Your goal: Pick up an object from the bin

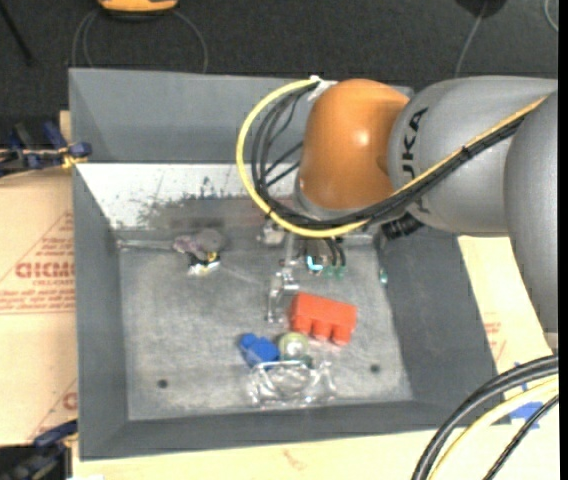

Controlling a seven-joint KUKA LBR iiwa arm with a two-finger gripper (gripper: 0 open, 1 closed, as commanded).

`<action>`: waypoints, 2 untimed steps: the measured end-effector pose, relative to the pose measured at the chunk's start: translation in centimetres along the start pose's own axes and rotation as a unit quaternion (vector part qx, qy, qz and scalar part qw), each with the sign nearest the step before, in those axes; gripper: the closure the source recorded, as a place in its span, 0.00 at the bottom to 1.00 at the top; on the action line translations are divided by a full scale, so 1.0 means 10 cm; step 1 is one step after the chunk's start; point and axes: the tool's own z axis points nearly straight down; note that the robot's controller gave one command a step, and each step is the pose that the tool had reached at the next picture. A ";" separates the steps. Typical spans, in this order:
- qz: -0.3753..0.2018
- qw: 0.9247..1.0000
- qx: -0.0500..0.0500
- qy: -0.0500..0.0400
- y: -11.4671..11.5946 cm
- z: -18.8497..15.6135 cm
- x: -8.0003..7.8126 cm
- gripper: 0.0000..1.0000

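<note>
The gripper [281, 306] is seen lowered into the grey bin [104, 298], just left of a red block [322, 318] and close against its left edge. Whether it is released or clenched cannot be told, and nothing can be made out in its grasp. Below the red block, a small blue piece [257, 348] and a pale green ball [293, 346] are found side by side, with crumpled clear plastic [286, 381] just beneath them. A small purplish-grey thing [198, 243] is seen well apart, up and left of the red block.

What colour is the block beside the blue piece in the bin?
The block is plain orange-red, with no pattern. The camera view shows it best.
</note>
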 end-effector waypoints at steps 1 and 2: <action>-0.134 0.991 0.001 -0.008 -0.21 0.55 0.34 0.00; -0.104 0.994 -0.002 -0.039 -0.51 0.66 0.91 0.00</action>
